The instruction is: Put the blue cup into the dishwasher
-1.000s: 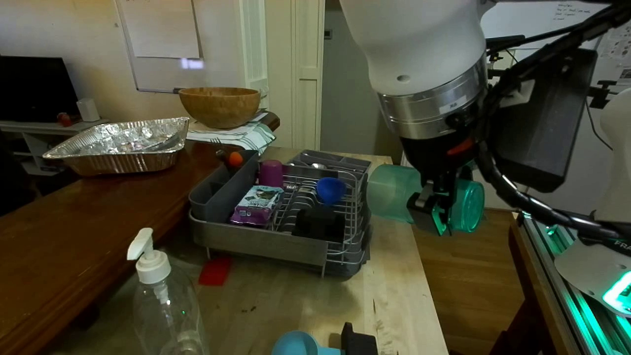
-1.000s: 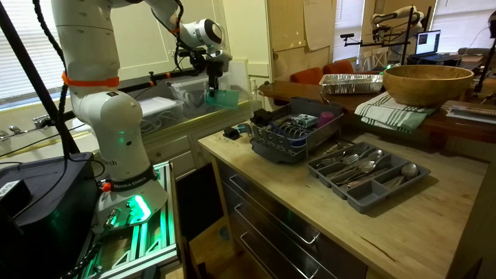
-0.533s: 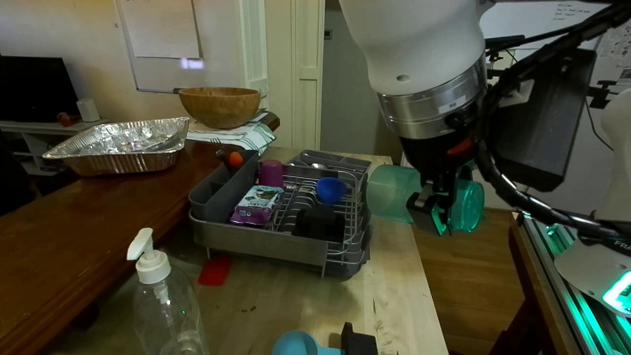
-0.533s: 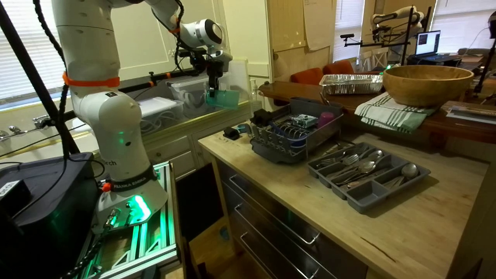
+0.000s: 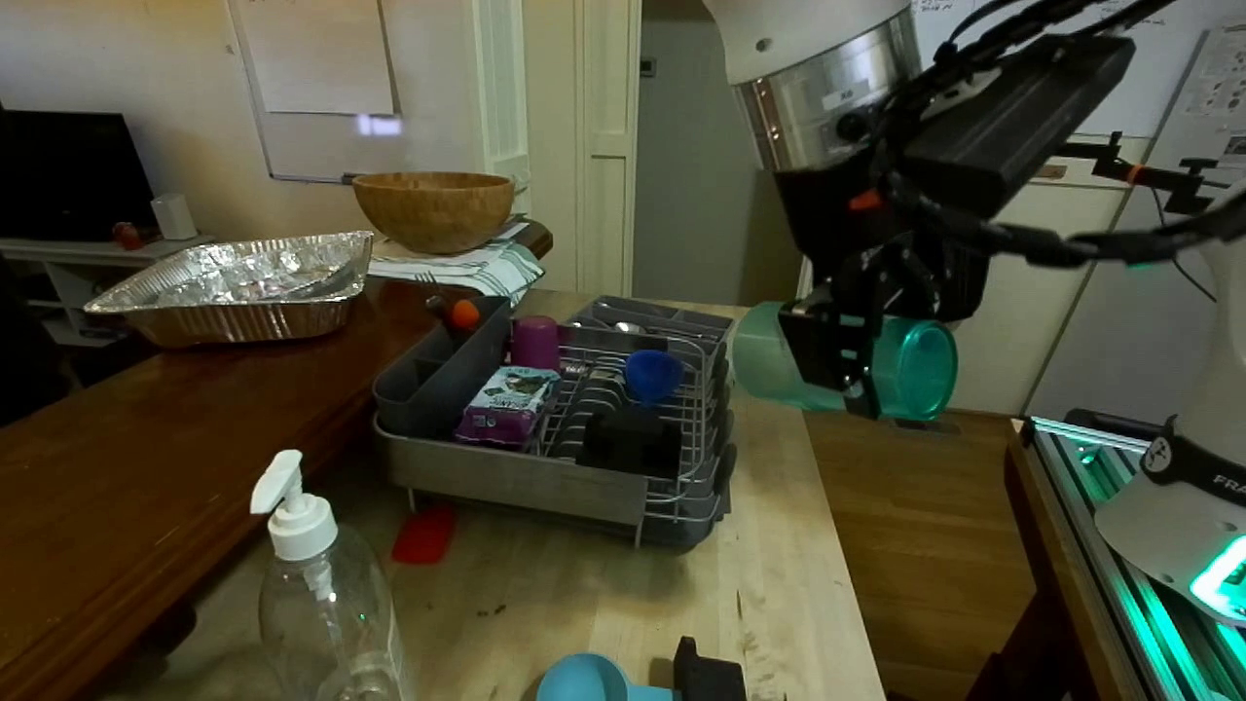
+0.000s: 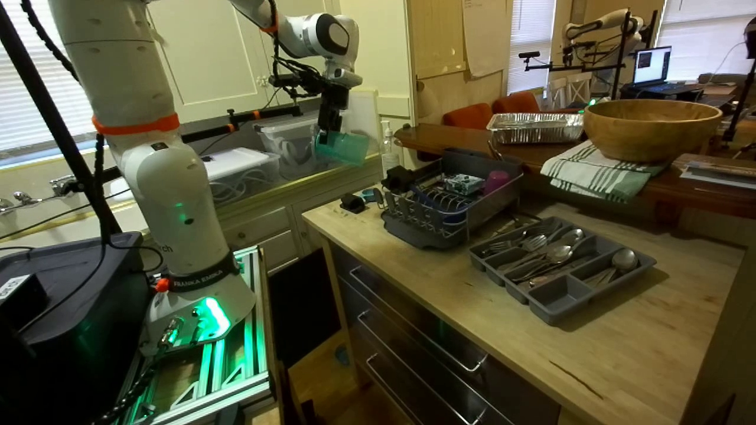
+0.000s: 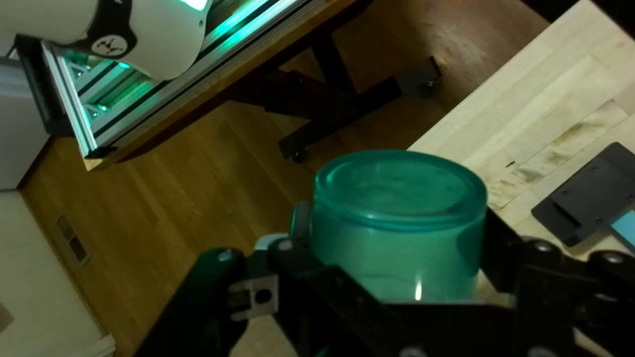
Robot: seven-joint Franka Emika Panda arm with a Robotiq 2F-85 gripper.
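In an exterior view, the jaws pinch the blue cup (image 5: 910, 368), held sideways in the air, right of centre in the frame. The dish rack (image 5: 516, 477) stands apart from it on the tabletop (image 5: 584, 594), mid-frame, with a clear pump bottle (image 5: 326, 608) at lower left.

My white arm (image 6: 171, 195) rises from its base (image 6: 230, 295), leaning away from my bent wrist (image 6: 316, 38), which hangs in midair with my jaws tilted downward, their fingers (image 7: 498, 253) apart yet clamped in a grip.
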